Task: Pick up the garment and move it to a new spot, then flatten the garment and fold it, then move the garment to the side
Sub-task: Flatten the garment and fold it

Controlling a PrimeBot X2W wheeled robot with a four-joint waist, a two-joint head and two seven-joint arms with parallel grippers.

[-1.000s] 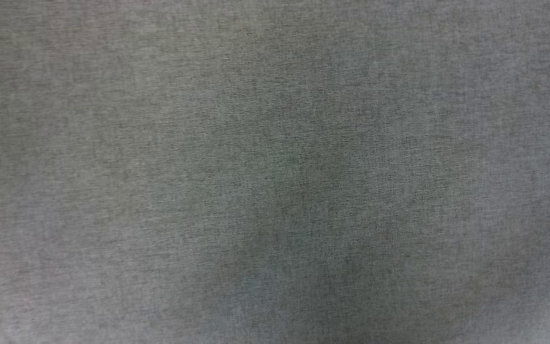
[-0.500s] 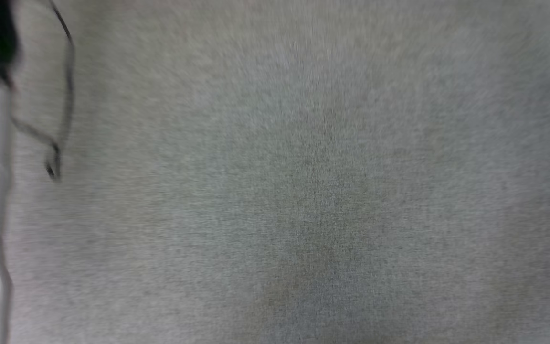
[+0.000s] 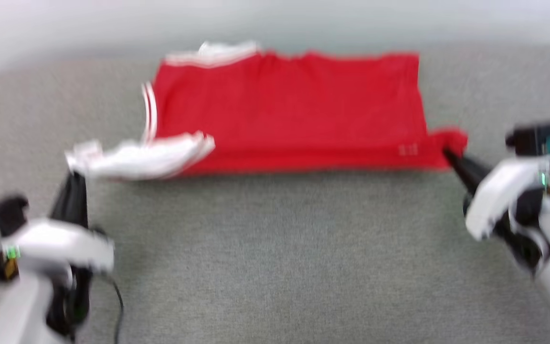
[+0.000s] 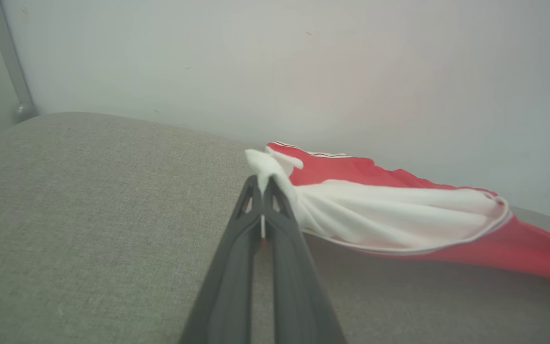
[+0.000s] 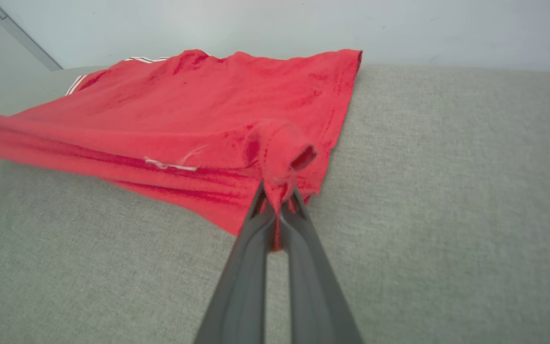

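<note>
The garment (image 3: 284, 110), a red shirt with white sleeves and striped trim, lies folded lengthwise on the grey fabric surface (image 3: 275, 248) near the far wall. My left gripper (image 3: 75, 177) is shut on the tip of its white sleeve (image 4: 375, 215), at the shirt's left end. My right gripper (image 3: 447, 154) is shut on a bunched red hem corner (image 5: 287, 153) at the right end. The near edge of the garment (image 5: 160, 129) is stretched between the two grips. Both grippers (image 4: 261, 184) (image 5: 277, 191) pinch cloth at the very fingertips.
A pale wall (image 3: 275, 19) rises right behind the garment. A metal tube (image 4: 10, 62) stands at the surface's far left corner. A dark cable (image 3: 117, 306) hangs by my left forearm. Grey fabric stretches toward me in front of the shirt.
The head camera has tilted up from bare grey fabric, so the garment and both grippers have come into view. No move of the garment itself can be told.
</note>
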